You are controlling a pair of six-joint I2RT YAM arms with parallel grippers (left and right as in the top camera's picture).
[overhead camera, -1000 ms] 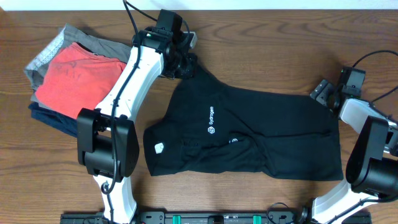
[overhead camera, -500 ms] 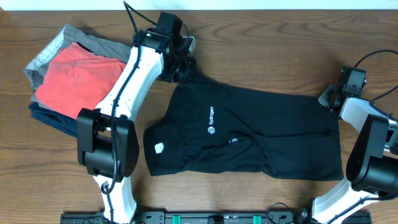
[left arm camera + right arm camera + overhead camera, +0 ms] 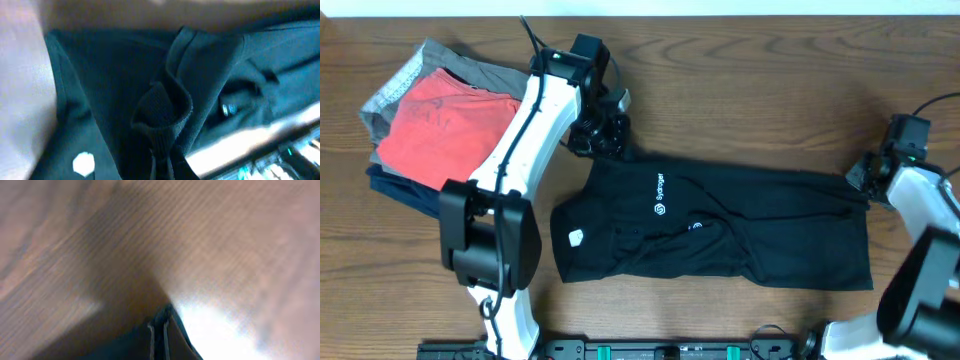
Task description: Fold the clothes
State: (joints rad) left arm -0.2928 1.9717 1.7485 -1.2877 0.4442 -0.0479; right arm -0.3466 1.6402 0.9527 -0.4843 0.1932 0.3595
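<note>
We are clenching the left gripper [image 3: 600,132] on the black shirt [image 3: 720,225] at its far left edge and the right gripper [image 3: 861,178] on its far right corner. The shirt is lying spread midway across the wooden table [image 3: 740,70]. Gripping both far corners is likely readying a fold nearward.

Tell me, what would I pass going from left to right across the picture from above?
Red folded cloth garment on top of a stack → black soft shirt with small white lettering → white right robot arm.
</note>
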